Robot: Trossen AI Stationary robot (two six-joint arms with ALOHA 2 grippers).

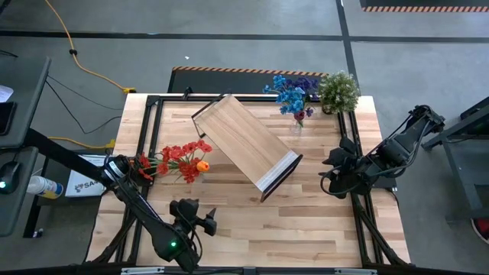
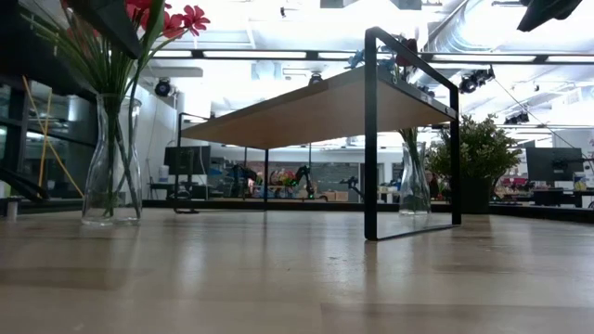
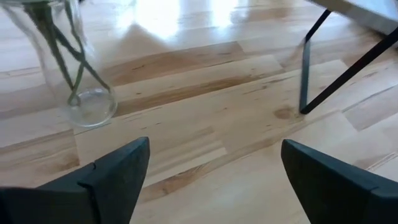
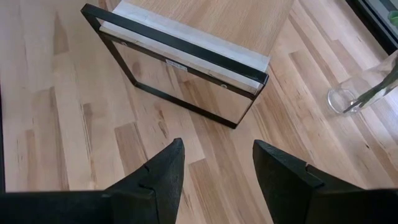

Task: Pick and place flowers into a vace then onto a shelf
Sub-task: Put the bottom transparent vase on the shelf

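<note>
From above, red flowers (image 1: 179, 156) left of shelf (image 1: 244, 141), low view reveals their glass vase (image 2: 111, 162), both arms' fingers apart, empty.

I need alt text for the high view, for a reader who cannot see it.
From above, a shelf stands askew mid-table. Red flowers are at its left, blue flowers and a plant behind; the left gripper and right gripper are empty.

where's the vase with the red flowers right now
In the high view the vase with the red flowers stands on the table's left side, just left of the shelf, with the open left gripper nearby, clear of it.
</note>
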